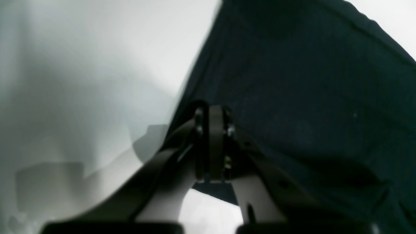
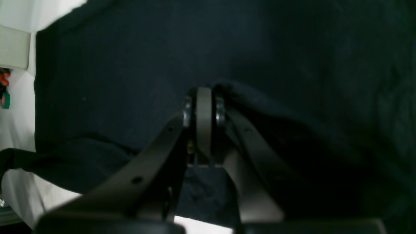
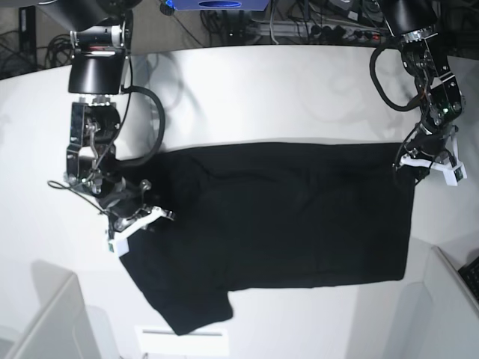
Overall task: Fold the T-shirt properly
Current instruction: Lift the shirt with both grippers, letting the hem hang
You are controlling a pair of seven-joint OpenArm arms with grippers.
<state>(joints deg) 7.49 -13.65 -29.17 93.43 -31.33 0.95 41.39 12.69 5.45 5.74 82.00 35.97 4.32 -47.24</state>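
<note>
The black T-shirt (image 3: 284, 217) lies spread on the white table (image 3: 262, 97), plain side up, with one sleeve (image 3: 187, 307) reaching toward the front. My left gripper (image 3: 410, 161) pinches the shirt's far right corner, and that corner is raised a little. In the left wrist view the left gripper (image 1: 216, 110) is shut, with the dark T-shirt (image 1: 308, 97) hanging from it. My right gripper (image 3: 150, 217) grips the left edge near the other sleeve. In the right wrist view the right gripper (image 2: 204, 94) is shut on a bunched fold of the T-shirt (image 2: 130, 65).
Cables and gear (image 3: 299, 22) run along the table's back edge. Pale box-like shapes stand at the front left (image 3: 45, 321) and front right (image 3: 449, 299). A white strip (image 3: 179, 333) lies by the front edge. Small orange and green items (image 2: 4, 97) sit beside the shirt.
</note>
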